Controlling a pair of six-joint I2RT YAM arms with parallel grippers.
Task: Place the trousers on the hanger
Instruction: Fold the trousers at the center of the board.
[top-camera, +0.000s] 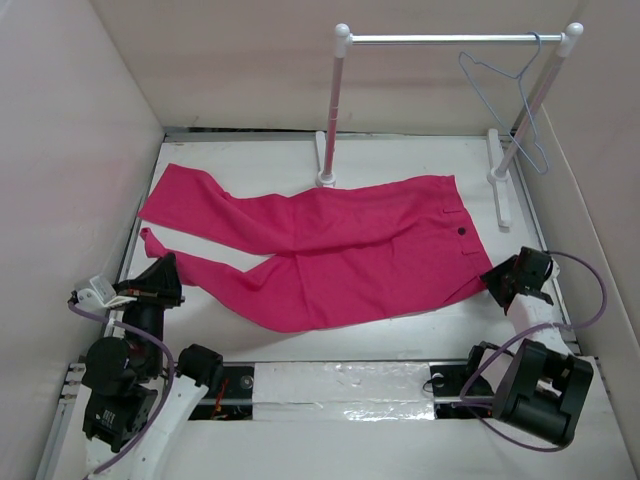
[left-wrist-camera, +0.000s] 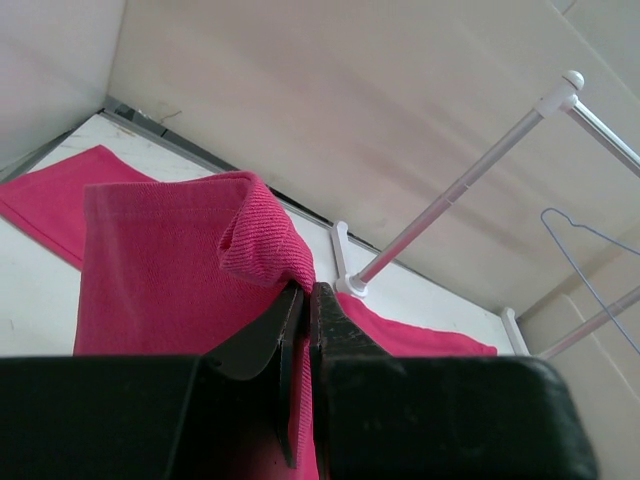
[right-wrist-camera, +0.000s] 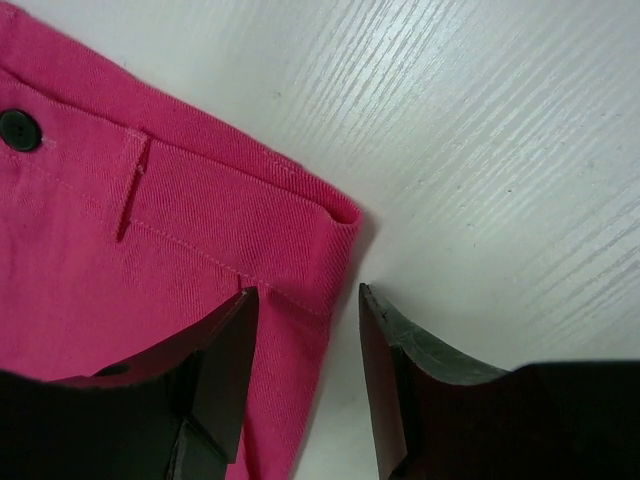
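Left gripper (left-wrist-camera: 303, 292) tight on trousers (top-camera: 340, 250)

trousers (top-camera: 350, 250) flat on table (top-camera: 250, 165) | hanger (top-camera: 517, 79) on rack (top-camera: 450, 39) | left tool (top-camera: 160, 278) at leg end | right tool (top-camera: 505, 282) at waistband
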